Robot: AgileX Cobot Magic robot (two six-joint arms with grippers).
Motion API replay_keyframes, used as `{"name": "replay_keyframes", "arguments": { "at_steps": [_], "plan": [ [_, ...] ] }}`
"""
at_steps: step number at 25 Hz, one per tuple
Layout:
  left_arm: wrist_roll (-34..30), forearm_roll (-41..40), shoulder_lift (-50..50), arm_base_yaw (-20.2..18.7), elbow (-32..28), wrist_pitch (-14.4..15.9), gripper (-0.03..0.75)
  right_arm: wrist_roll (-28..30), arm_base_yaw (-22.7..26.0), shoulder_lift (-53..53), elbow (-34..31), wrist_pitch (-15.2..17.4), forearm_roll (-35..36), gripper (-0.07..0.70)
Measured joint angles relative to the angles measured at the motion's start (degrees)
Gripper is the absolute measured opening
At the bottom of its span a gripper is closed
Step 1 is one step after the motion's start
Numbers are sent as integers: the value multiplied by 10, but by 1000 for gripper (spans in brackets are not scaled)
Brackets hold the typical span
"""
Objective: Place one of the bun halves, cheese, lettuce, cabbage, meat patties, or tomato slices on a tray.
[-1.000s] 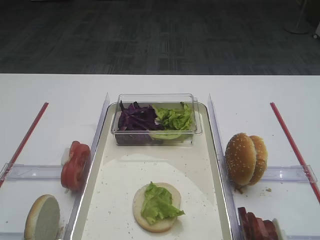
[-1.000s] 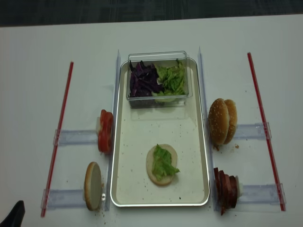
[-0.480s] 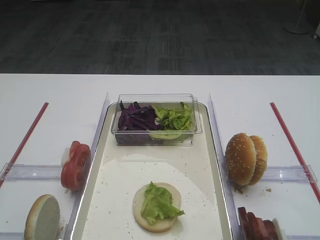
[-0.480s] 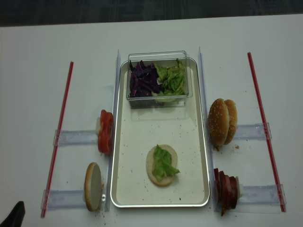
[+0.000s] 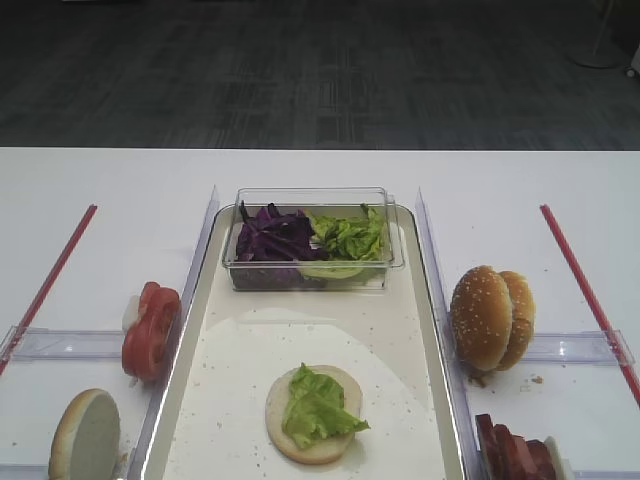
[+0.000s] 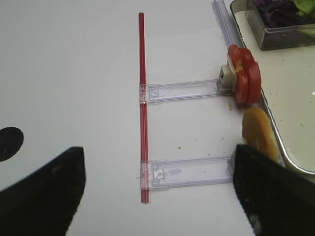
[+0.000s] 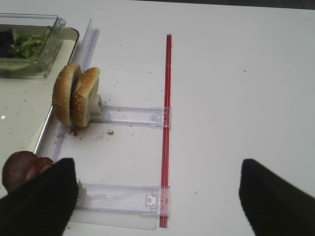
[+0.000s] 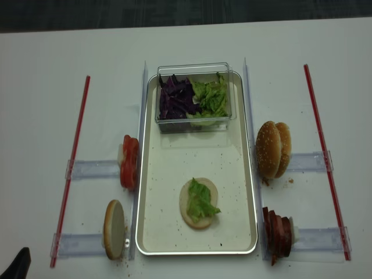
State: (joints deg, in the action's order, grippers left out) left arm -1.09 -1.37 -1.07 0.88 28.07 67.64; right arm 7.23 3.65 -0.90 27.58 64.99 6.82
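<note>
While both pincers [image 7: 157, 196] [image 6: 157, 191] gape wide, one bun half [image 8: 198, 203] carrying one lettuce leaf [image 8: 201, 199] lies at the tray's [image 8: 152, 174] six o'clock; two sesame buns [image 8: 272, 149] stand at three o'clock.

Silvery metal-rimmed tray [image 8: 251, 174], clear glossy plastic tub [image 8: 195, 119], matt white table [image 8: 40, 116].

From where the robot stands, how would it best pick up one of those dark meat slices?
Probably from above. The meat patties stand on edge in a row beside the tray, so the right claw should pinch the outermost slice's upper rim across its flat faces.
</note>
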Motion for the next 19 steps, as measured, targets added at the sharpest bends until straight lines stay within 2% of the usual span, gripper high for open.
{"name": "replay_keyframes", "arguments": {
  "at_steps": [19],
  "plan": [
    [0, 0, 0, 0, 0, 0, 564, 0, 0, 0, -1, 0, 0, 676]
  ]
}}
